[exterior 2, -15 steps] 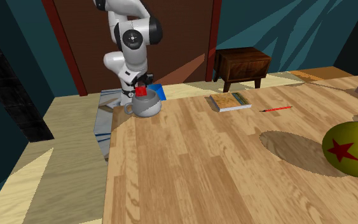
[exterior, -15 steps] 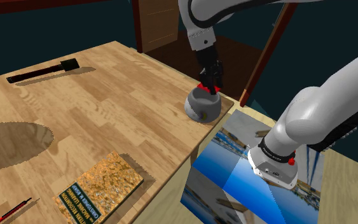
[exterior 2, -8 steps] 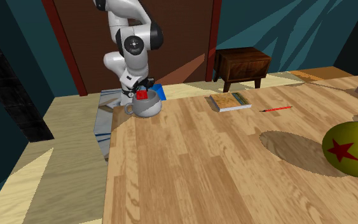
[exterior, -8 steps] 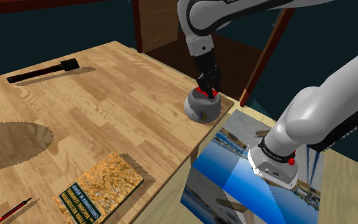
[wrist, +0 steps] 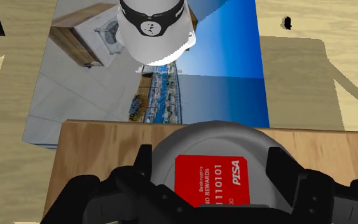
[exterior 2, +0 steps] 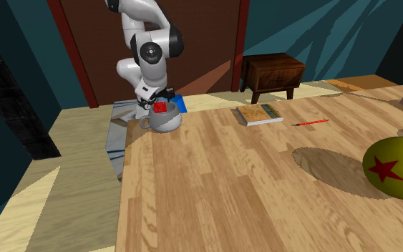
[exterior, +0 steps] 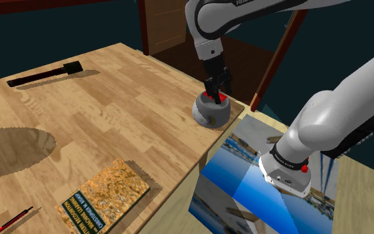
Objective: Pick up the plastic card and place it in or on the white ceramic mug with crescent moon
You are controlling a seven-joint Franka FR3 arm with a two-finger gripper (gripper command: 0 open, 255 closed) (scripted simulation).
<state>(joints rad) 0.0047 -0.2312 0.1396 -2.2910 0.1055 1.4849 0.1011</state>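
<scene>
One big yellow ball [exterior 2: 395, 169] with a red star sits closest, at the second exterior view's right edge. Farther along the wooden counter [exterior 2: 214, 186] lie a thin red pencil [exterior 2: 311, 123] and then a book [exterior 2: 258, 114] with a speckled gold cover. Past them, close to the counter's far edge, sits the round grey-white mug [exterior 2: 164, 122], its handle poking toward the second exterior view's left. The card [wrist: 212, 180] rests in the mug's open top. It is bright red, with white letters and a row of ones and zeros. Just above it hangs the black pincer [wrist: 210, 162], its two fingers spread wide, one on each side of the card, not touching it. Behind the mug is the stand [exterior: 245, 183], covered in a blue picture.
</scene>
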